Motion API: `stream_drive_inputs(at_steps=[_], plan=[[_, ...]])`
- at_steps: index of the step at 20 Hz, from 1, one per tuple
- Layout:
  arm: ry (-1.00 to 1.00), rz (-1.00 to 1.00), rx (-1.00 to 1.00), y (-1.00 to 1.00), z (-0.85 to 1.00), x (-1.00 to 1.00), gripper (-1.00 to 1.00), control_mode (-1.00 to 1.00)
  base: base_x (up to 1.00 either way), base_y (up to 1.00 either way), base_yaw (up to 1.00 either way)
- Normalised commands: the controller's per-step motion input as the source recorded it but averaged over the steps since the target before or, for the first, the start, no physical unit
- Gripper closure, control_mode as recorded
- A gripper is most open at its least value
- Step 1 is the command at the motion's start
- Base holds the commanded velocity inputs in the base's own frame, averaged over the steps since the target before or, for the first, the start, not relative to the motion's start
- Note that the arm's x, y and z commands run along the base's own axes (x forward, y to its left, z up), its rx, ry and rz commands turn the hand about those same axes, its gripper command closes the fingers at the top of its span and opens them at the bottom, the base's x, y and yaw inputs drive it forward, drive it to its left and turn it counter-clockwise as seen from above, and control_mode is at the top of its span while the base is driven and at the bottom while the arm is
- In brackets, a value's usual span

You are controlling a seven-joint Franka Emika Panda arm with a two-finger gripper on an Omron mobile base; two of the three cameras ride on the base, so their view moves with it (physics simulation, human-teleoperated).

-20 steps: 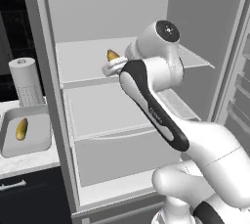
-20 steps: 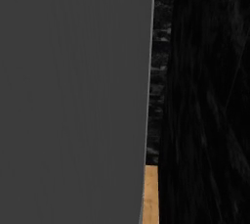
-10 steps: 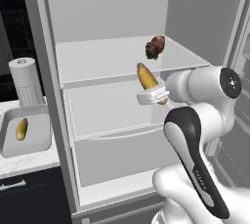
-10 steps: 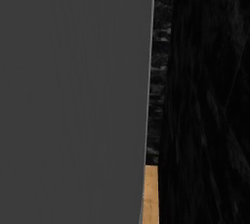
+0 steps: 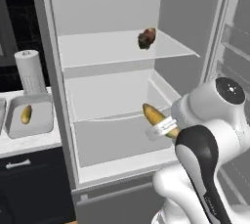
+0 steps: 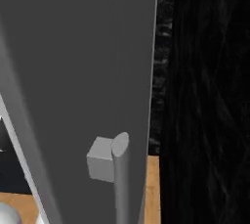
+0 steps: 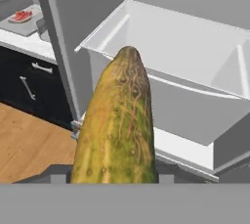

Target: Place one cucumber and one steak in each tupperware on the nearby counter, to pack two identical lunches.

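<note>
Since 0.5 s ago you've swung the gripper point(image 5: 163, 129) lower and out of the fridge point(image 5: 57, 96), clamped on a cucumber point(image 5: 155, 117) w/ long axis pointing up-left. Fridge door point(image 6: 73, 81) blocks your right base view. Left: tupperware point(image 5: 43, 119) w/ second cucumber point(image 5: 26, 114) on the counter point(image 5: 29, 142), paper roll point(image 5: 31, 72) behind. Farther: brown lump, prob. steak point(image 5: 147, 38), on upper shelf.

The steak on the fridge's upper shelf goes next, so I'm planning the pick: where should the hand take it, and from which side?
Grip the steak across its lumpy middle, coming in level from the fridge's open front. It sits back from the shelf's front edge, and the fridge ceiling probably leaves little room for coming from above.
</note>
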Motion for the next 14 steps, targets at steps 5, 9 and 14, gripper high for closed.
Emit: stream_drive_inputs(at_steps=[5, 9, 14], plan=[[0.00, 0.00, 0.00, 0.00, 0.00, 0.00, 1.00, 1.00, -0.97, 0.98, 0.15], [0.00, 0.00, 0.00, 0.00, 0.00, 0.00, 1.00, 1.00, -0.24, 1.00, 0.15], [0.00, 0.00, 0.00, 0.00, 0.00, 0.00, 1.00, 1.00, 0.82, 1.00, 0.00]])
